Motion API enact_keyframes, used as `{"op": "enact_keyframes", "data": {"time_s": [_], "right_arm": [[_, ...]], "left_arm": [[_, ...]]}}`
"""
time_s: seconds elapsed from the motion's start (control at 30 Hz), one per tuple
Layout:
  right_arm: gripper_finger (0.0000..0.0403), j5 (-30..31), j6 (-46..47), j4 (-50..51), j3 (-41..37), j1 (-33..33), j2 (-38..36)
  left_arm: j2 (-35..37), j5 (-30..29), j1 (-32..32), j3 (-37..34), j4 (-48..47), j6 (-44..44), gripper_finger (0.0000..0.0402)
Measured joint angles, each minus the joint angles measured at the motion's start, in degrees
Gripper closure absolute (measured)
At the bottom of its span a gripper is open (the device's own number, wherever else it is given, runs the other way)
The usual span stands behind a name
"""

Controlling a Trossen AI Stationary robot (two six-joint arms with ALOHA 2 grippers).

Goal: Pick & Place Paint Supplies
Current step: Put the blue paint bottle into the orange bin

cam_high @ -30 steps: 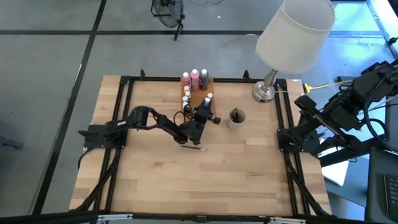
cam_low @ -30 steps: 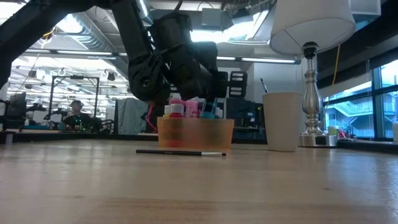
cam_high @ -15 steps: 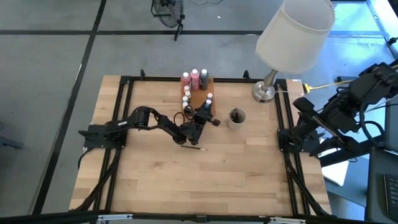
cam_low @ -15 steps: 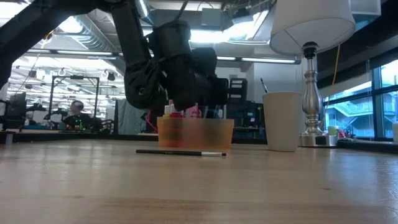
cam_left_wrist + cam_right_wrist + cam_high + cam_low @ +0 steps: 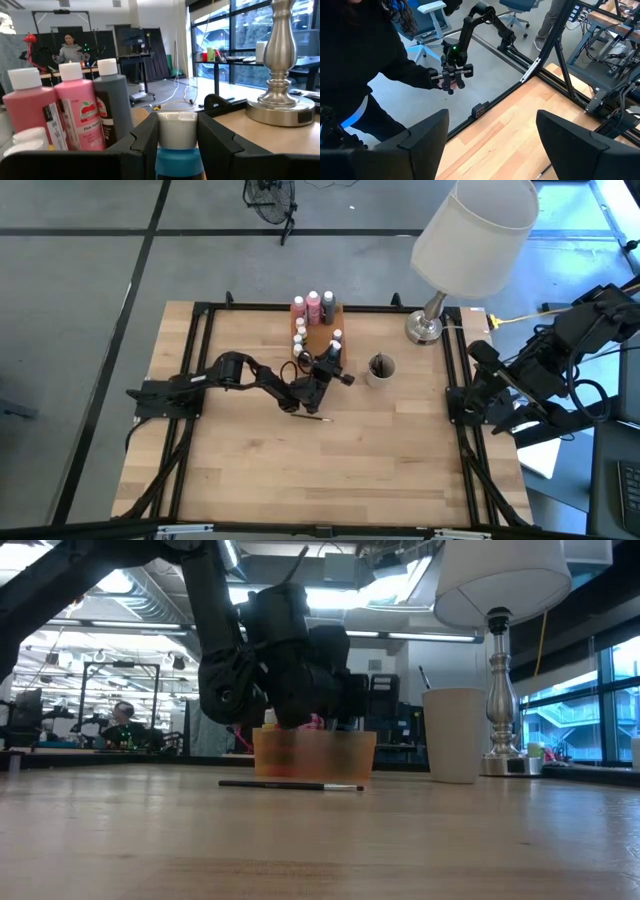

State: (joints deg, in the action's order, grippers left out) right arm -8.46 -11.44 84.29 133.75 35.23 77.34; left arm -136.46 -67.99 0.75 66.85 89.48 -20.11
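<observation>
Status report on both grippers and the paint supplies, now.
Left gripper shut on blue bottle at orange tray. Right gripper open, parked off-table. One paintbrush loose on table. Nothing obstructing.

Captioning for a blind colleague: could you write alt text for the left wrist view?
The left hand grips a blue paint bottle by its white cap. Beside it stand red, pink and grey bottles, with a silver lamp base nearby.

blue bottle (image 5: 177, 162): body cut off by frame edge | tray (image 5: 315, 755): contents blurred through wall
</observation>
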Motion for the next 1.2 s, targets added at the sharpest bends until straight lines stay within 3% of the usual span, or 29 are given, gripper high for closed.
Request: {"op": "enact_keyframes", "data": {"time_s": [0.63, 1.2], "right_arm": [[0.0098, 0.06, -0.13, 0.22, 0.0, 0.0, 1.07], [0.0098, -0.14, -0.07, 0.35, 0.0, 0.02, 1.55]], "left_arm": [[-0.33, 4.74, 0.66, 0.0, -0.01, 2.02, 0.0276], [-0.37, 6.71, 0.2, 0.02, -7.03, 9.11, 0.0274]]}}
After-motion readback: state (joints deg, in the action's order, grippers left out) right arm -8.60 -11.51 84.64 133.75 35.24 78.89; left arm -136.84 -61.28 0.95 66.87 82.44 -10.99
